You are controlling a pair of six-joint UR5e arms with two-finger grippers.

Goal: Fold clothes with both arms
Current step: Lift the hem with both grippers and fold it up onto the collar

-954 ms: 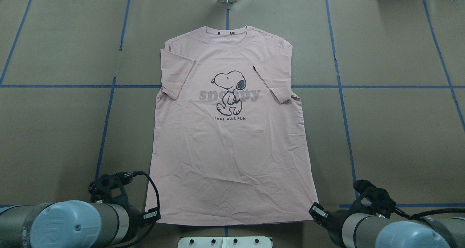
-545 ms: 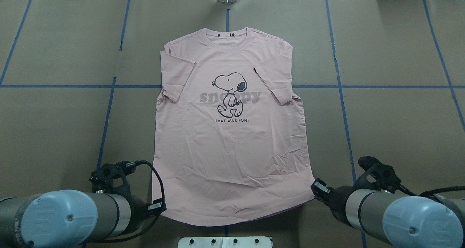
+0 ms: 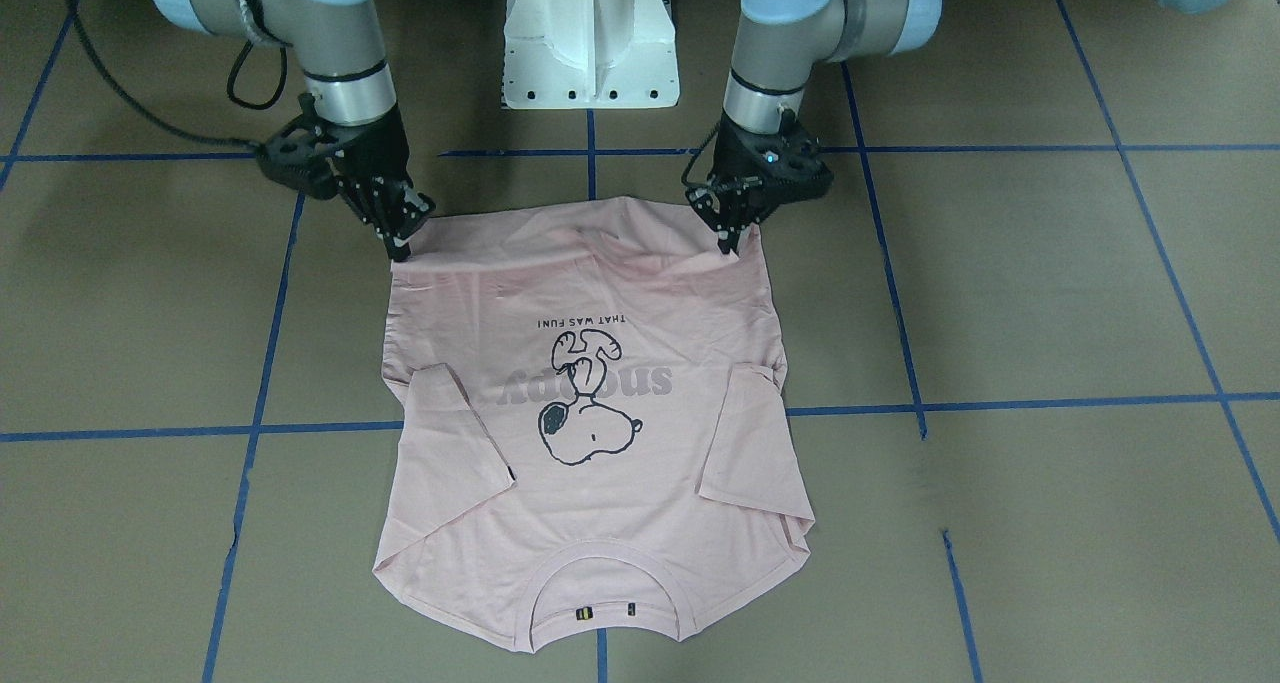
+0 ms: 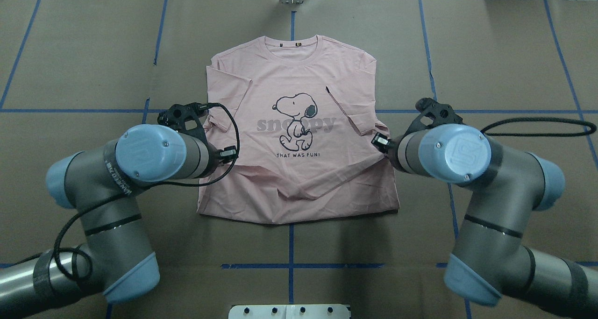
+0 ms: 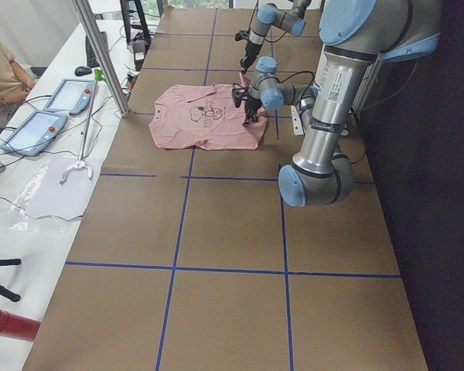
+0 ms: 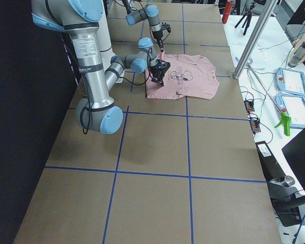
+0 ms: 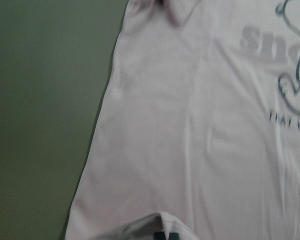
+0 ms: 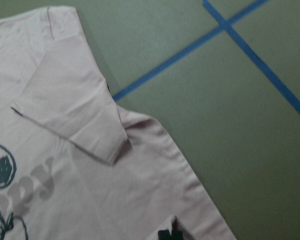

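1. The T-shirt lies front up in the middle of the table, with its collar on the side far from the robot.
2. Done, as I read it: both sleeves lie turned in over the front. The bottom fold is half made, since the lower part is doubled over with its crease at the edge nearest the robot.
3. The left gripper is clamped on one corner of the hem, and the right gripper on the other. Each wrist view shows cloth pinched between the fingertips. The hem spans between them, close to the small lettering.
4. Left to do, I judge: bring the hem on to the collar, lay it flat and release it. A further fold may be needed.
5. Count: one T-shirt, two sleeves, one collar, one hem, one left arm, one right arm, two grippers, one white base.
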